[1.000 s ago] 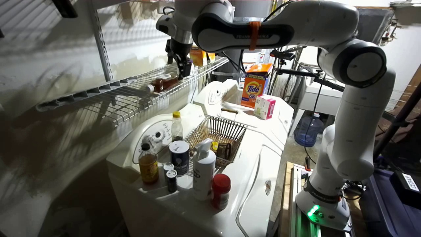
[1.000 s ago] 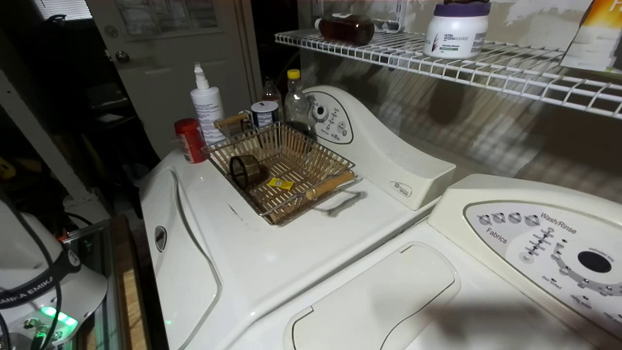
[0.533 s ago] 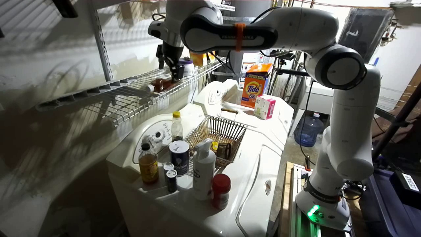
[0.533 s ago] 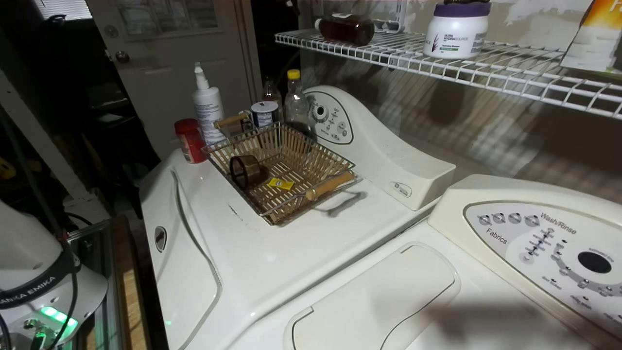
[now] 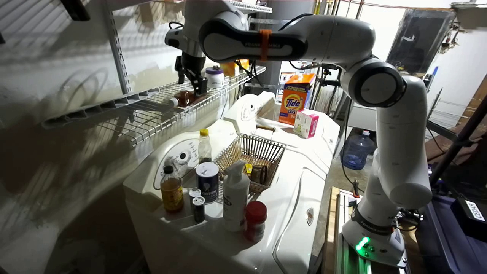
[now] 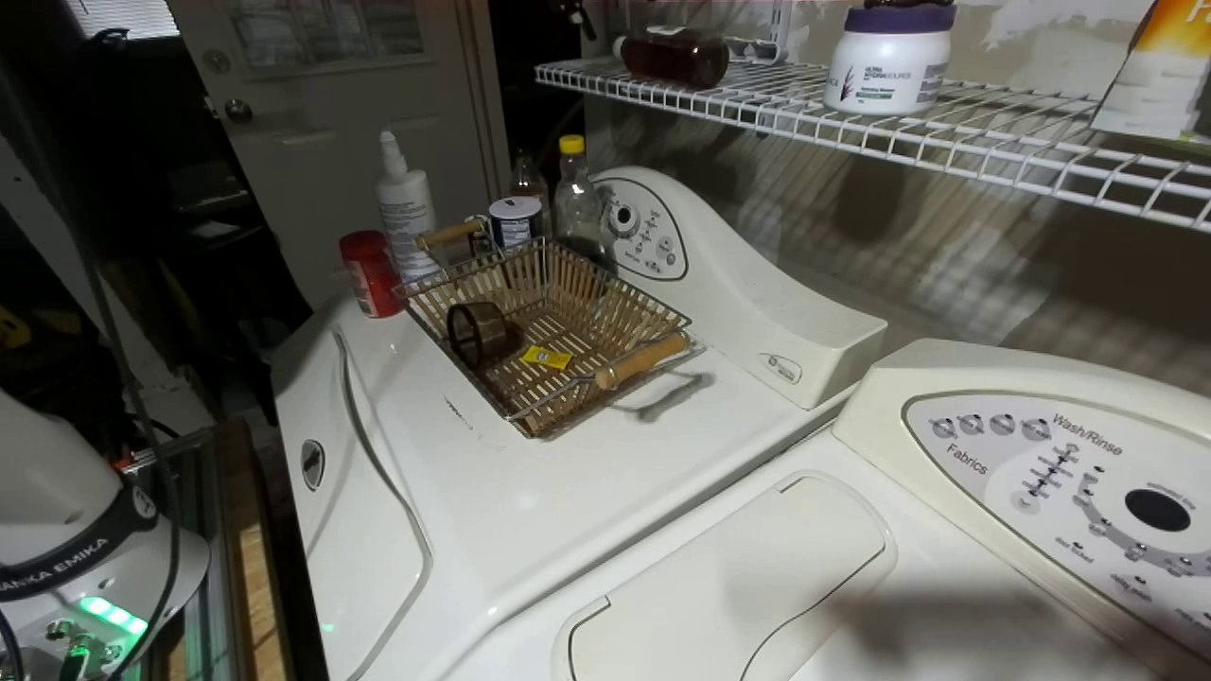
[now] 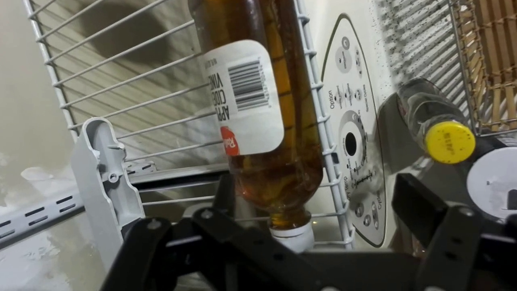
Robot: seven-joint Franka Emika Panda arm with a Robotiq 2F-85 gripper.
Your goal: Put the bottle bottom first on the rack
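Observation:
The dark brown bottle lies on its side on the white wire rack in both exterior views, the bottle resting on the bars of the rack. In the wrist view the bottle has a white label with a red-orange patch, and its white cap points toward the gripper. The rack's edge runs beside it. My gripper is just above the bottle, partly hiding it. In the wrist view my gripper is open with nothing held; the bottle shows beyond the jaws, nearer the left finger.
A white jar with purple lid and an orange box stand farther along the rack. A grey bracket lies at its wall side. Below, a basket and several bottles, including a yellow-capped one, stand on the machine.
My arm and gripper have moved left and slightly down in an exterior view, over the bottle; the white jar behind is uncovered. The bottle has not moved.

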